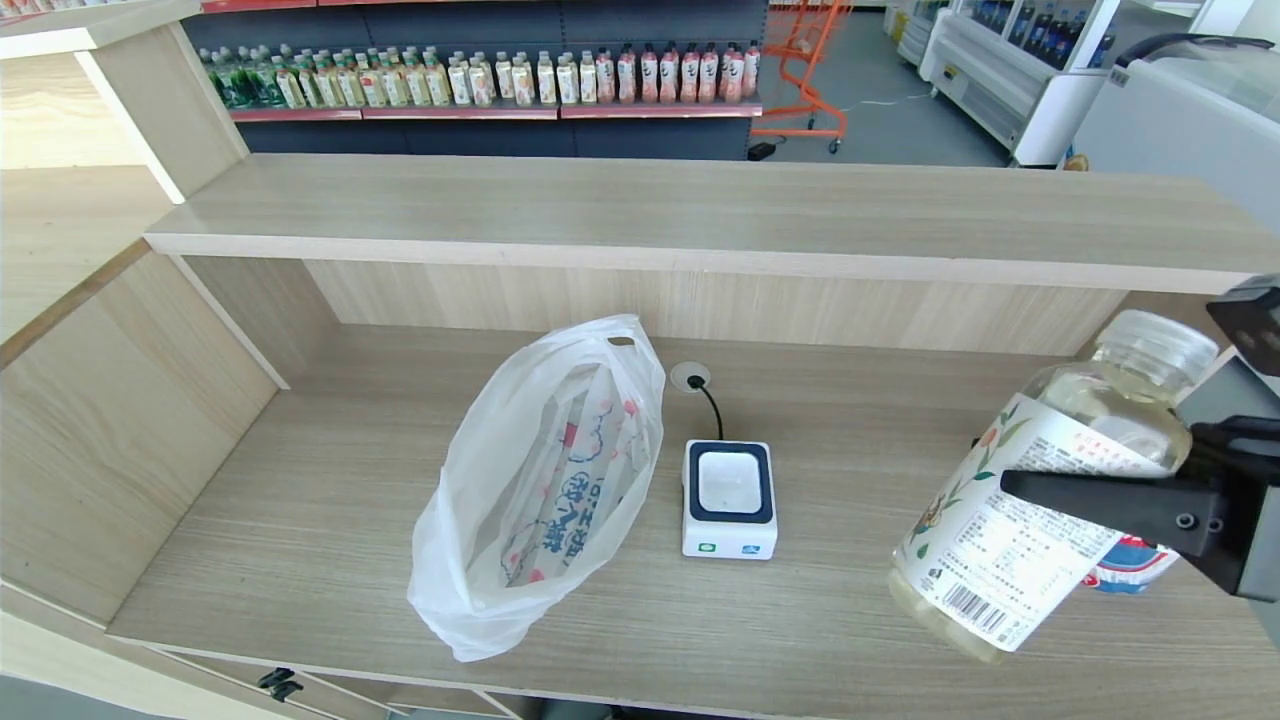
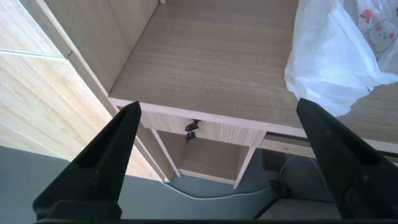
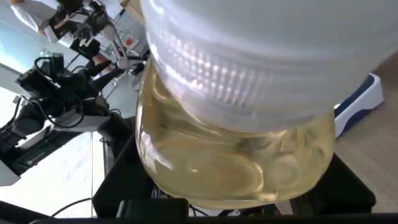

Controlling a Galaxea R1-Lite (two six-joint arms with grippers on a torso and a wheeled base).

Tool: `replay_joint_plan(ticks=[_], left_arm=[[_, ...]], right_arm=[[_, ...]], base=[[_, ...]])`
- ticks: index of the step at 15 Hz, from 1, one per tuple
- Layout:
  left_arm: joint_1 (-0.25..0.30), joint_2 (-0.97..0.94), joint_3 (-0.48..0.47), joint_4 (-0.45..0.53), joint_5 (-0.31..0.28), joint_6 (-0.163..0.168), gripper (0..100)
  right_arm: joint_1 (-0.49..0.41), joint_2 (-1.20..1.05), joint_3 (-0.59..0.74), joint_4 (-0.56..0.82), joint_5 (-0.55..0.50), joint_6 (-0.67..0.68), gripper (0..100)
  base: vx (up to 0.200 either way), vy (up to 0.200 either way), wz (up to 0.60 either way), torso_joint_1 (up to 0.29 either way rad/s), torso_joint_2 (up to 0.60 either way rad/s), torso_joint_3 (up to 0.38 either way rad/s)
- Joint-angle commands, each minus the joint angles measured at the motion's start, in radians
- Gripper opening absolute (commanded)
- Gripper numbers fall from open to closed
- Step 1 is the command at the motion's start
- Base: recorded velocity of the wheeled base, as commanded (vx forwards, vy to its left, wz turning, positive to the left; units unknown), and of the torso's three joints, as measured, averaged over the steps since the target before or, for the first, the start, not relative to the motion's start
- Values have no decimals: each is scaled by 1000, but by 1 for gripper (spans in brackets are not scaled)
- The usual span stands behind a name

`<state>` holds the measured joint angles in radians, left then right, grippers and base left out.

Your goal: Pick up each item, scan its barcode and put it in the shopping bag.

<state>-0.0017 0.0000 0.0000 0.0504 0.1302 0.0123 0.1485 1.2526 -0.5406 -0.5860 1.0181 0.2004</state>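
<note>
My right gripper is shut on a clear bottle of pale yellow drink with a white cap and a printed label. It holds the bottle tilted above the counter's right side, barcode facing the front. Up close the bottle shows its ribbed cap and liquid. The white scanner with a dark-rimmed window sits at the counter's middle. Left of it lies the white shopping bag, mouth open, with its own print showing. My left gripper is open, hanging off the counter's front left edge near the bag.
The wooden counter has side walls and a raised ledge at the back. The scanner's black cable runs to a grommet behind it. A blue-and-white item lies behind the held bottle. Shelves of bottles stand across the aisle.
</note>
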Motion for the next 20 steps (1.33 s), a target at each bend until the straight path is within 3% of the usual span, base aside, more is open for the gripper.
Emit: replay_joint_plan(ticks=[1,8,20], left_arm=[[0,2,0,0,0,0,100],[0,2,0,0,0,0,100],[0,2,0,0,0,0,100]], right_arm=[[26,-1,-28,2,4,22,0],[171,19,-59,2,4,94,0],[261,133,-122,-11,5,123,0]], base=[[0,0,0,0,0,0],[0,0,0,0,0,0],[0,0,0,0,0,0]])
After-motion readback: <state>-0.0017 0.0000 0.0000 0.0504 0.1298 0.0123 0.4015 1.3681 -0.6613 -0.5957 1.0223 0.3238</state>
